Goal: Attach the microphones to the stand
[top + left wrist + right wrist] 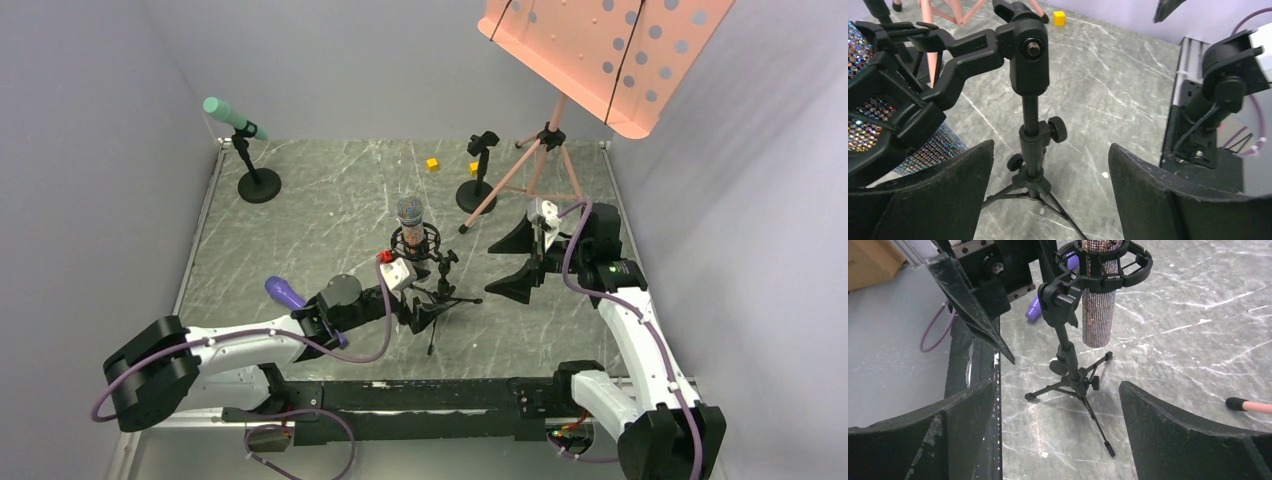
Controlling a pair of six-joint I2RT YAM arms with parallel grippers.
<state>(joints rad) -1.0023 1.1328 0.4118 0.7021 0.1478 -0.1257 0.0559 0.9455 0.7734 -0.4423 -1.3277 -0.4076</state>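
The glittery microphone (410,214) (1097,305) stands upright in the shock mount of a small black tripod stand (432,292) (1073,376) mid-table. A purple microphone (285,293) (1033,310) lies flat beside my left arm. The teal microphone (227,112) sits clipped in a round-base stand (259,185) at the far left. My left gripper (420,306) (1050,192) is open, its fingers on either side of the tripod's pole (1031,117) without touching it. My right gripper (516,262) (1058,440) is open and empty, to the right of the tripod.
An empty round-base stand (477,178) with a clip is at the back. The pink music stand (600,50) rises behind it, one foot (1245,404) near my right gripper. Two yellow cubes (432,164) lie at the back. Grey walls enclose the table.
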